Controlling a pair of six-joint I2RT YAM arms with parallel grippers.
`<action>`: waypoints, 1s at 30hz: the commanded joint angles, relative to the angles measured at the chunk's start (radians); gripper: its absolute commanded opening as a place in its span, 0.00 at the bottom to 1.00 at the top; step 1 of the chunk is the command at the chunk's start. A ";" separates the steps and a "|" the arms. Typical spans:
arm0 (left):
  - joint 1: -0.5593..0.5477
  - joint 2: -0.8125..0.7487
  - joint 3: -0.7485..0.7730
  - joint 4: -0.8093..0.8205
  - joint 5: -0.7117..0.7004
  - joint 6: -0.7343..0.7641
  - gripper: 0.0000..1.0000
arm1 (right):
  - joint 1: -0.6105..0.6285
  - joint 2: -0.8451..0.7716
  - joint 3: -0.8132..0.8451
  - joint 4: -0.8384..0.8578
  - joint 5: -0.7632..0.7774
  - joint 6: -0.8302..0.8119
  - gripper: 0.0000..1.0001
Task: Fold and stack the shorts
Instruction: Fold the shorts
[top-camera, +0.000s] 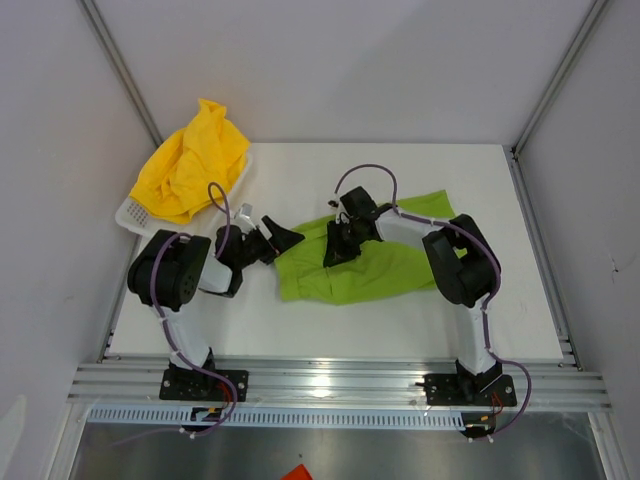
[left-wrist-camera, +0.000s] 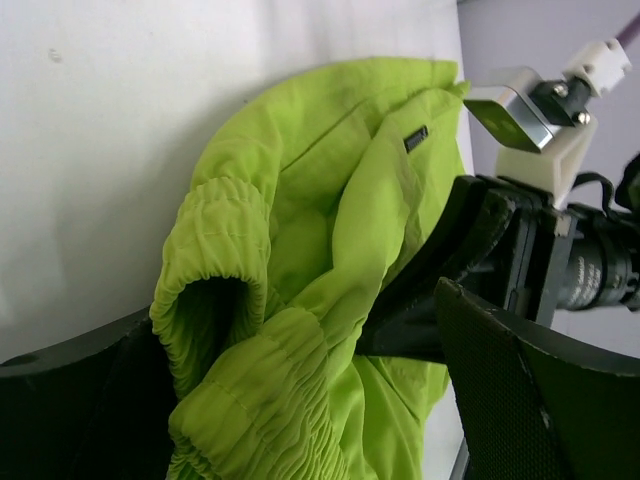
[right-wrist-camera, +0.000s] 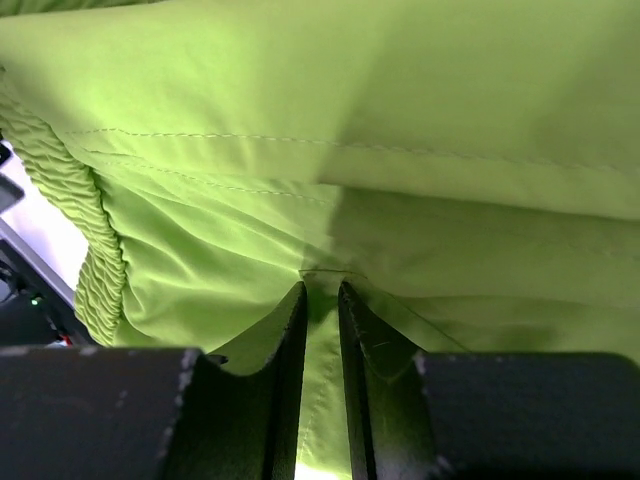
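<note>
Right fingers, pinched lime shorts — ruched waistband

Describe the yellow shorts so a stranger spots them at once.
Find the white table, then the white mesh basket at its far left corner. The yellow shorts are heaped in it, spilling over the rim. The only other garment, the green shorts, lies spread mid-table.

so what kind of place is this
Likely a robot lab test cell: white table boxed in by plain panels, left arm and right arm bolted to a metal rail, green shorts to fold.
</note>
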 joint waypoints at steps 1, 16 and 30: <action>-0.014 0.067 -0.026 0.087 0.078 -0.035 0.96 | -0.031 0.058 -0.008 -0.007 0.062 -0.019 0.23; -0.020 0.019 -0.080 -0.010 0.005 0.019 0.95 | -0.100 0.107 0.033 0.051 0.031 0.038 0.22; -0.026 0.019 -0.089 -0.022 -0.032 0.034 0.24 | -0.103 0.089 -0.003 0.106 0.042 0.093 0.22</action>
